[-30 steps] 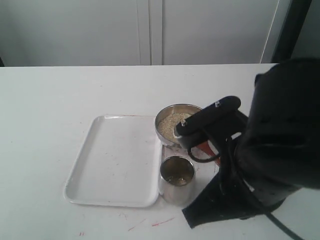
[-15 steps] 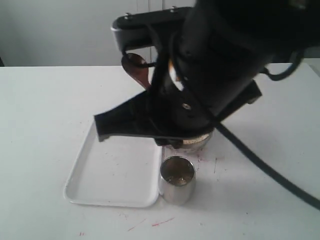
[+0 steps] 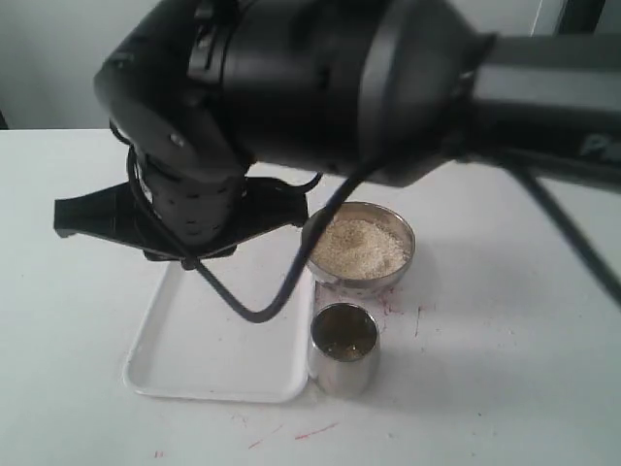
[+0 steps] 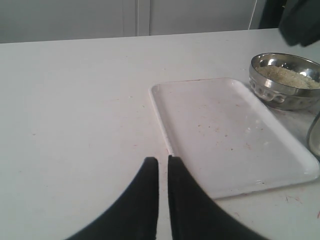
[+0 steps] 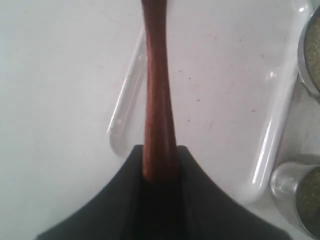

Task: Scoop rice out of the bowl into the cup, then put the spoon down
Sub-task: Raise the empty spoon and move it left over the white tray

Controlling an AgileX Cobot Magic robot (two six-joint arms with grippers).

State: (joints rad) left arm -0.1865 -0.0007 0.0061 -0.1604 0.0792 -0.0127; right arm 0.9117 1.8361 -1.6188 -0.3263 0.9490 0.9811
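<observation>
Across the matte white tabletop (image 3: 505,388) lies a flat white tray (image 3: 223,330), beside it a round shiny steel bowl (image 3: 361,283), then a smaller straight-sided steel cup (image 3: 342,367). Over the tray's edge the right hand (image 5: 160,155) clamps the slim reddish-brown wooden spoon (image 5: 157,90) by its handle; it looks light, stiff, smooth, likely best held there. Left hand (image 4: 163,162) is slightly open, empty. Grainy pale rice (image 3: 357,248) fills the bowl.

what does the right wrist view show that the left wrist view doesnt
Only the right wrist view: the spoon, its handle clamped in the right gripper, held over the tray rim. Only the left wrist view: the left gripper, slightly open and empty, and the wall behind the table. Both: the tray, part of the bowl, and part of the cup.
</observation>
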